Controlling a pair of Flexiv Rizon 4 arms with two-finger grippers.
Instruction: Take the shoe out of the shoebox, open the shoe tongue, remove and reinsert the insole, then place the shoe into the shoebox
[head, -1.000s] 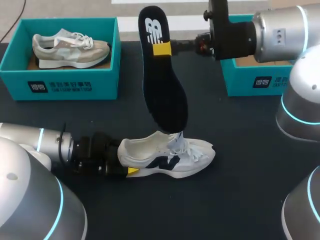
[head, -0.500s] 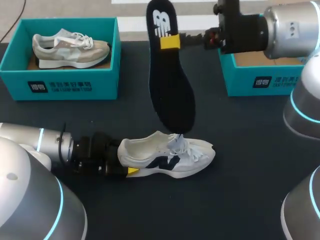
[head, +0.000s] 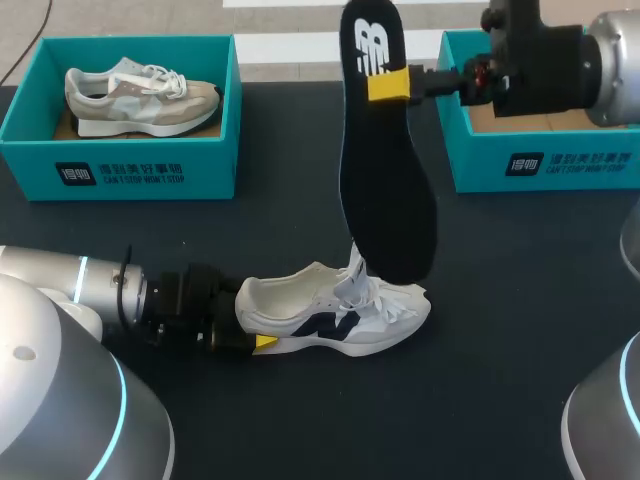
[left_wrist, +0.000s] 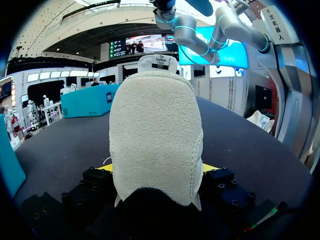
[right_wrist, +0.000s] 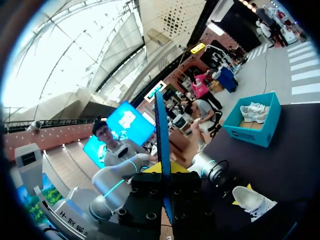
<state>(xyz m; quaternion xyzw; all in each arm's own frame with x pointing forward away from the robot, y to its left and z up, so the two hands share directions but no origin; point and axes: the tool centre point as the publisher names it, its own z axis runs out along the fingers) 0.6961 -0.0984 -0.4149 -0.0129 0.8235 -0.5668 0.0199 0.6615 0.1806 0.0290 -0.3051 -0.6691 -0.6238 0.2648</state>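
Note:
A white shoe (head: 340, 315) with a dark logo lies on its sole on the black table, toe to the right. My left gripper (head: 250, 330) is shut on its heel, one finger on each side. In the left wrist view the heel (left_wrist: 155, 135) fills the space between the fingers. My right gripper (head: 390, 85) is shut on the heel end of the black insole (head: 385, 170). The insole hangs almost upright, its toe end just above the shoe's laces. In the right wrist view the insole (right_wrist: 161, 130) stands edge-on between the yellow tips, with the shoe (right_wrist: 252, 200) below.
A teal shoebox (head: 120, 165) at the back left holds a beige shoe (head: 140, 95). A second teal shoebox (head: 540, 165) stands at the back right, under my right arm. Bare black table lies in front of the white shoe.
My right gripper has carried the insole to the right, so its toe end has swung from the shoe's opening to above the laces. The left gripper and shoe have stayed put.

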